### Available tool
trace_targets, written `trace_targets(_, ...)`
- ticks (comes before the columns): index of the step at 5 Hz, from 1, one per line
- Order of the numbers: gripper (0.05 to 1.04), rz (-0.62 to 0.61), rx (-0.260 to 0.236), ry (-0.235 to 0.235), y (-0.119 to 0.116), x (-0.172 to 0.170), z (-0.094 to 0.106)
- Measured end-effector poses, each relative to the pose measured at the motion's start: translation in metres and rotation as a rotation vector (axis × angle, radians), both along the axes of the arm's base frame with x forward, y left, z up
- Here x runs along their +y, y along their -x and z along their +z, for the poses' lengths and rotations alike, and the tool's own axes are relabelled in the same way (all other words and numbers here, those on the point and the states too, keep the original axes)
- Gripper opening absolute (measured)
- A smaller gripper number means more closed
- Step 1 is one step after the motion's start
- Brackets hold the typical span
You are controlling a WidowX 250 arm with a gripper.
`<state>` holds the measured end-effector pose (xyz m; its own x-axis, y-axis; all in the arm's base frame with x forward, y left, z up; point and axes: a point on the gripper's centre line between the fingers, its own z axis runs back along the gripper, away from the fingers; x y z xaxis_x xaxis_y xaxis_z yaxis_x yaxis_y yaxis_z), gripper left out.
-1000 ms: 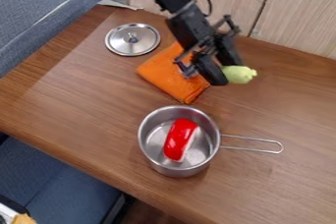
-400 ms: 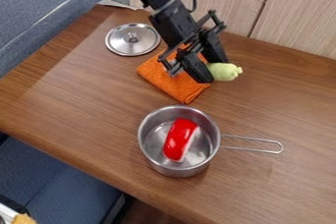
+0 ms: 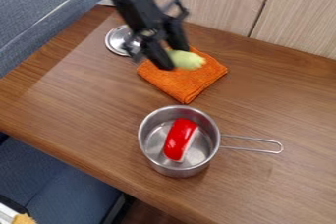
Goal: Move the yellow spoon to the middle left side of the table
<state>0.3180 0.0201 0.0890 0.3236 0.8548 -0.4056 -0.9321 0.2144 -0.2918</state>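
And here's the hand, up in the view's upper half, pinching the yellow thing between its fingers! The motion blur softens its finer shape, but it's rounded, not a spoon. It pokes out on the hand's right, in view over the orange cloth, which lies on the tabletop. Just left of the hand, there's the metal lid, partly hidden by the arm. Further out, below the hand in view, sits the pot, upright, a red-and-white thing inside, its handle pointing right. Beyond the hand at the top, pale wood panels; and far left, blue upholstery!
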Motion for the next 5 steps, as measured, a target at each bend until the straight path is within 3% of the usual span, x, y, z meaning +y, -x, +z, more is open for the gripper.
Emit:
trace_targets(1,0.416,0.040,0.018,-0.075,0.006,0.025,-0.007)
trace_targets(2,0.416,0.109,0.005,-0.163,0.008,0.062,-0.015)
trace_targets(3,0.416,0.124,0.040,-0.221,0.021,0.083,-0.039)
trace_targets(5,0.416,0.114,0.075,-0.314,0.032,0.093,-0.066)
